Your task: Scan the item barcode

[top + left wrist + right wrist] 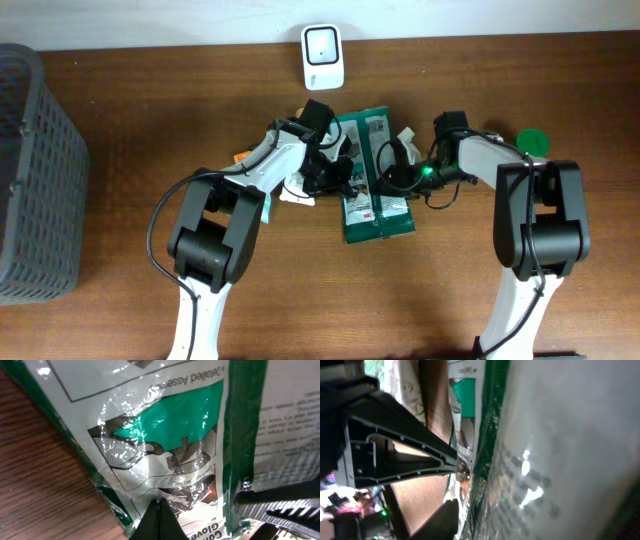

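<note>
Wooden table [150,120], glossy green-and-white packet [375,215], crinkled film

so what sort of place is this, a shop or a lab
Likely a mock checkout bench, not a real shop: a wooden table with a small white scanner at its back edge, a grey basket at the left, and one green-and-white packet.

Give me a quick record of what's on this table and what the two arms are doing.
Item: green package, between both arms on the wooden table
Scanner: white device near the table's edge, apart from the package
Left gripper: shut, seemingly pinching the package's crinkled film
Right gripper: at the package's other side; open or shut unclear
Elsewhere: gray basket far left, green round lid right
</note>
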`<state>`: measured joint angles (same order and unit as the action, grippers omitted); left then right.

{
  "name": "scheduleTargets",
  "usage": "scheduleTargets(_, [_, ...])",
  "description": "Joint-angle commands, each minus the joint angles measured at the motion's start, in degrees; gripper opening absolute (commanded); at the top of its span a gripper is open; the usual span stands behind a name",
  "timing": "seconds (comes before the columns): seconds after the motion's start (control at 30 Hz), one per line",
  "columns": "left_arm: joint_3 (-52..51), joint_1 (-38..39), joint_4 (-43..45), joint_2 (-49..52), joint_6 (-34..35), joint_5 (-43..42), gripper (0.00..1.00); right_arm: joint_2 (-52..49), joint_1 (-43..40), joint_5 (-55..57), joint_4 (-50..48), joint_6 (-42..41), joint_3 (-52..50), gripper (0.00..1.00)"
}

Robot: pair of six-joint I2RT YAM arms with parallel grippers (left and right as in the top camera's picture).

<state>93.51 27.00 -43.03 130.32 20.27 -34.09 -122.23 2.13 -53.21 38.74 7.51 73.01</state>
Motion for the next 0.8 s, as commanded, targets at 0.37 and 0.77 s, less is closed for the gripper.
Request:
scheduleTargets(0.37, [11.1,-9.5,-5.9,-12.1,-4.1,-0.6,0.07,13.2,-1.4,10.0,8.5,1.7,3.0,0.04])
scheduleTargets(0.77, [12.0,-25.2,-12.7,-19.0,-4.1,20.5,1.00,34.8,-1.3,-4.3,8.8,9.0,4.2,0.04])
